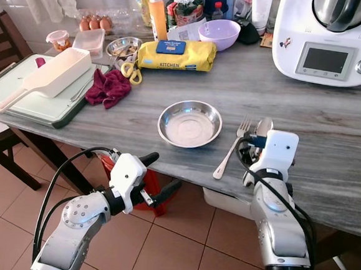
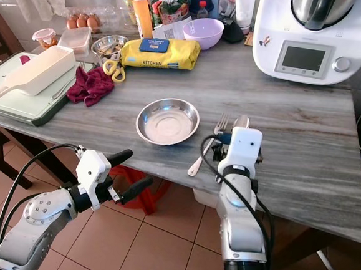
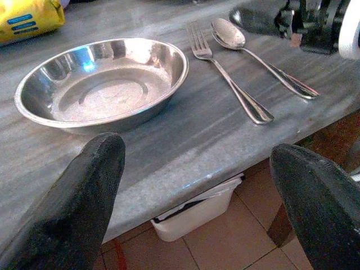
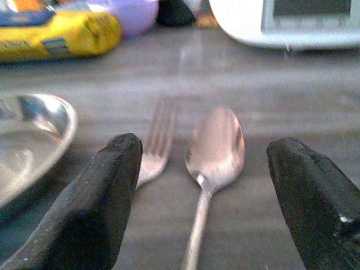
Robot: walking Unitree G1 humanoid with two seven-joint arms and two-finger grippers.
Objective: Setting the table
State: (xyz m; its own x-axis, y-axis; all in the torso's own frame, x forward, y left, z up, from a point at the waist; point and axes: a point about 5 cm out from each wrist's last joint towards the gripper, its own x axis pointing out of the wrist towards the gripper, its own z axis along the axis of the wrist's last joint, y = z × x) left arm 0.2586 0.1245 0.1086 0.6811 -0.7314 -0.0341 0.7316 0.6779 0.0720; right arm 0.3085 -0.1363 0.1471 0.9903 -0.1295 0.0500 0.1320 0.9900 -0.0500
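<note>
— Where's the cutlery now, from where you stand?

— On the bench (image 1: pixel 330 134), just right of the steel bowl (image 1: pixel 189 123). The fork (image 1: pixel 232 149) lies nearest the bowl, and the spoon (image 4: pixel 209 163) lies just beside it on the far side. Both run handle toward the bench's near edge, heads pointing away from the robot.

— And which arm is closer?

— The right gripper (image 4: pixel 205 211), easily. It hangs low over the handles, fingers spread wide, holding nothing, and the spoon runs straight out between them along the gripper's own line. The fork sits by the finger on the bowl side.

— The other one?

— The left gripper (image 1: pixel 158 177) is off the bench edge, above it and in front of the bowl, also wide open and empty. I'd guess any nudge to that spoon falls to the right one.
</note>
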